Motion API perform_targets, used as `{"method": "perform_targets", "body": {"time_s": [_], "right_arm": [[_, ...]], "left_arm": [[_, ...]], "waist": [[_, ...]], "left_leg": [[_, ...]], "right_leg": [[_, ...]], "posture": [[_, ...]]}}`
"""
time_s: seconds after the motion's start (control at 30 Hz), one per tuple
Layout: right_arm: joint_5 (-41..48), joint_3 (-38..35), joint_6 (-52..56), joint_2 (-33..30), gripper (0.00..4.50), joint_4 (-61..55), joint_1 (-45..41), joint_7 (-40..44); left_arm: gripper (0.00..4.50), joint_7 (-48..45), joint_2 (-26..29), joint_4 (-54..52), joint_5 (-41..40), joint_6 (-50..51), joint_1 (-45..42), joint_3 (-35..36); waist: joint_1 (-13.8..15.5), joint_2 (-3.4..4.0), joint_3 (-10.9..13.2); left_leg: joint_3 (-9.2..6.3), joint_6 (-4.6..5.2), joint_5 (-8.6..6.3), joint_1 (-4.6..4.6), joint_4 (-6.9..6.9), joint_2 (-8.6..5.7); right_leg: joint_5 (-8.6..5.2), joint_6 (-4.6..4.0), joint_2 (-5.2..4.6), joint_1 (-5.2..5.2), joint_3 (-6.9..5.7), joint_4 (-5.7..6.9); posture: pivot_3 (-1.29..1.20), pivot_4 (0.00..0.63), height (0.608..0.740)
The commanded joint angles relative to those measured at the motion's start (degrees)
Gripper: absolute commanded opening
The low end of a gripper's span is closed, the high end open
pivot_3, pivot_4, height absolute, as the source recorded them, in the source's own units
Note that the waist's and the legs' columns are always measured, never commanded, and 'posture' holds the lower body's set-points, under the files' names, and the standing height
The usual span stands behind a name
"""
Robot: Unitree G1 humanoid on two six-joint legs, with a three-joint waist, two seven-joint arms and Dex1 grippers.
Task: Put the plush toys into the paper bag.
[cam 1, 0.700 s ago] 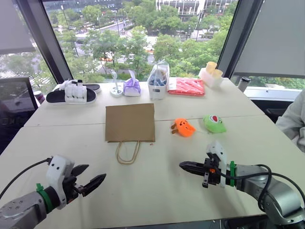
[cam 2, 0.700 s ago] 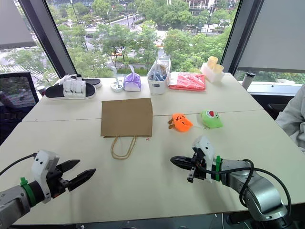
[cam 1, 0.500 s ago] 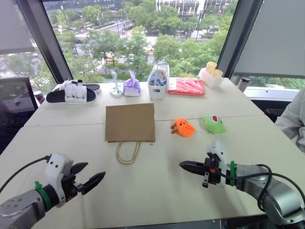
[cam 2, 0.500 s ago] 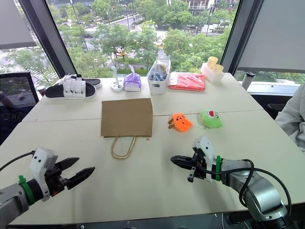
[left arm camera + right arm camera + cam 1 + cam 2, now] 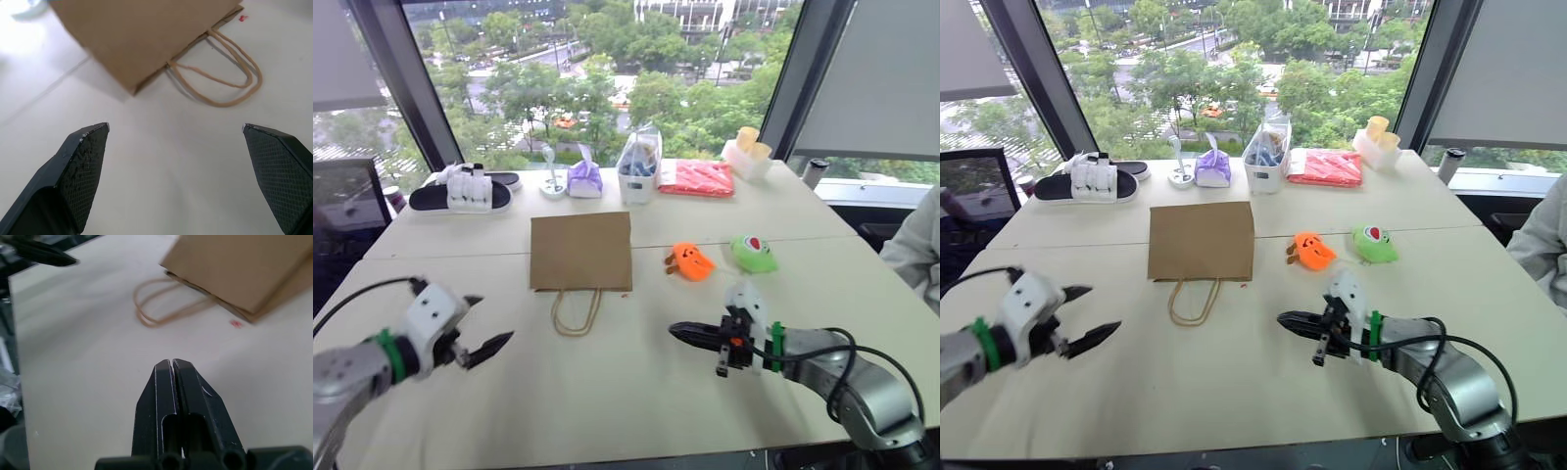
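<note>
Evidently start of task: paper bag [image 5: 580,252] lay flat mid-table (mouth near side); orange toy [image 5: 691,261], green toy [image 5: 754,254] just right. Left gripper [image 5: 480,343] gaped empty; right gripper [image 5: 690,333] pinched closed, empty.

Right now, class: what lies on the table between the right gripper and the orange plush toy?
Nothing: in the left eye view, bare table separates the right gripper from the orange plush toy.

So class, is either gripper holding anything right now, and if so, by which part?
Nothing is held. The left gripper is open over bare table; the right gripper is shut on nothing.
</note>
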Motion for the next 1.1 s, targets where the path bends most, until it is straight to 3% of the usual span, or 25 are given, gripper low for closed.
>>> {"method": "perform_targets", "body": {"time_s": [0.03, 0.23, 0.47, 0.8, 0.9, 1.1], "right_arm": [[-0.4, 2.5, -0.2, 2.0, 0.00, -2.3, -0.8, -1.4], [-2.9, 4.7, -2.1, 4.8, 0.00, -2.1, -0.7, -4.3], [-3.4, 3.4, -2.3, 5.5, 0.00, -3.4, 1.3, -7.6], [-3.7, 3.4, -2.5, 6.1, 0.00, -4.0, 1.9, -10.4], [-3.8, 3.4, -2.7, 6.3, 0.00, -3.9, 1.9, -10.9], [-4.5, 3.3, -3.1, 6.7, 0.00, -3.7, 2.5, -11.1]], "left_arm": [[4.47, -5.3, -0.3, 9.1, 4.2, -7.5, -7.3, -5.9], [4.47, -12.4, -1.5, 34.0, 18.3, -29.4, -25.2, -19.3], [4.47, -12.5, -7.5, 55.8, 27.6, -48.6, -38.8, -26.8], [4.47, -11.0, -15.2, 68.6, 31.7, -56.8, -46.6, -29.9], [3.65, -11.2, -16.2, 70.2, 31.4, -58.6, -47.9, -29.6], [0.64, -15.0, -15.6, 69.7, 29.3, -59.6, -48.4, -28.7]], "waist": [[0.0, -0.01, 0.0], [-0.2, -0.03, 0.0], [-0.2, -0.09, -0.1], [-0.6, -0.16, -0.1], [-1.0, -0.18, -0.1], [-1.8, -0.20, -0.1]], "left_leg": [[0.00, 0.00, 0.00, 0.00, -0.02, -0.01], [0.00, -0.35, 0.21, -0.04, -0.06, -0.04], [0.02, -0.34, 0.21, -0.05, -0.04, -0.04], [0.03, -0.26, 0.19, -0.04, 0.04, -0.05], [0.02, -0.26, 0.19, -0.03, 0.06, -0.05], [-0.04, -0.25, 0.19, -0.03, 0.07, -0.06]], "right_leg": [[0.04, 0.05, -0.02, 0.00, 0.00, 0.01], [0.15, 0.21, -0.01, -0.16, 0.00, 0.07], [0.18, 0.27, 0.00, -0.19, -0.01, 0.10], [0.23, 0.37, 0.05, -0.18, -0.01, 0.20], [0.24, 0.39, 0.05, -0.17, -0.01, 0.22], [0.25, 0.41, 0.08, -0.17, -0.02, 0.25]], "posture": [[0.00, 0.150, 0.740], [0.00, 0.150, 0.740], [0.00, 0.150, 0.740], [0.00, 0.150, 0.740], [0.00, 0.150, 0.740], [0.00, 0.150, 0.740]]}}
